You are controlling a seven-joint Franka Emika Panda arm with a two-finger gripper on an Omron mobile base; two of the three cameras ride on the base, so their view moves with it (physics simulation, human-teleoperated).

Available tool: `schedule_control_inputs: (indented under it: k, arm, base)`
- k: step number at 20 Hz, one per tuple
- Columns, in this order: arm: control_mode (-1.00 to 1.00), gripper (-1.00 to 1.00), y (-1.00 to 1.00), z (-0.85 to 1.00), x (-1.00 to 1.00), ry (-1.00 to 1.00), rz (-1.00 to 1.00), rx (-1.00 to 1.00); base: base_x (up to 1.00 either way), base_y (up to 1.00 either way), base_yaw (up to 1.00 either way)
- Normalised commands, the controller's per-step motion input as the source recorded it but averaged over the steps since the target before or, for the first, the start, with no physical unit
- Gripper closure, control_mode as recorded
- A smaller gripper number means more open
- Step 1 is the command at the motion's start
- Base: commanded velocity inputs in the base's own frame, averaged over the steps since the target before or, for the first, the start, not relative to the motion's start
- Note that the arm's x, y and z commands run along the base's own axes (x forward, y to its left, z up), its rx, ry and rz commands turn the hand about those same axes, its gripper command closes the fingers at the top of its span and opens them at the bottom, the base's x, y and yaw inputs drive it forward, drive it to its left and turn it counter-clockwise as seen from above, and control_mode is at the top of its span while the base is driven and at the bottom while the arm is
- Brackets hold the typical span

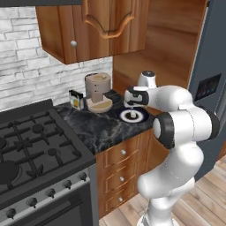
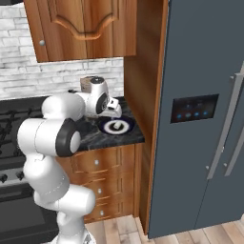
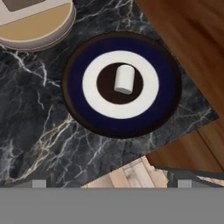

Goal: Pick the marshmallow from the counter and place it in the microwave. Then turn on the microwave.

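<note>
White and stubby, the marshmallow [image 3: 124, 79] lies on its side in the dark centre of a round dish [image 3: 120, 120] with a white ring and a navy rim, so you have nothing of the task done yet: it is not lifted, not in the microwave, and the oven is not switched on. The dish sits on the black-speckled worktop [image 3: 52, 131], toward its right end, with the beige jar-like appliance [image 1: 98, 90] at about ten o'clock from it in the left base view.

Your hand [image 1: 131, 105] hangs over the dish, apart from the marshmallow, its fingers [image 3: 178, 180] spread wide at the bottom of the hand view with nothing between them. By my reckoning you are at the approach; the descent, the pinch, the carry, the placing and the button press all remain.

You can make out the hand's fingers in both base views, pointing down toward the dish. From the right base view the arm hides much of the worktop's left part. How high the hand stands above the dish I cannot tell.
</note>
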Motion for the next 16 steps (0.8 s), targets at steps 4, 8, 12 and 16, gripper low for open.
schedule_control_inputs:
  k: [4,8,12,16]
  arm:
    - [-1.00,-1.00,-0.02,-0.10,0.24,0.00,0.00,0.00]
    - [-1.00,-1.00,-0.03,-0.09,0.21,0.00,0.00,0.01]
    - [-1.00,-1.00,-0.02,-0.10,0.18,0.00,0.00,0.00]
    - [-1.00,-1.00,-0.01,-0.12,0.18,0.00,0.00,0.00]
  base:
    - [0.00,0.00,0.00]
    - [0.00,0.00,0.00]
    - [0.00,0.00,0.00]
    - [0.00,0.00,0.00]
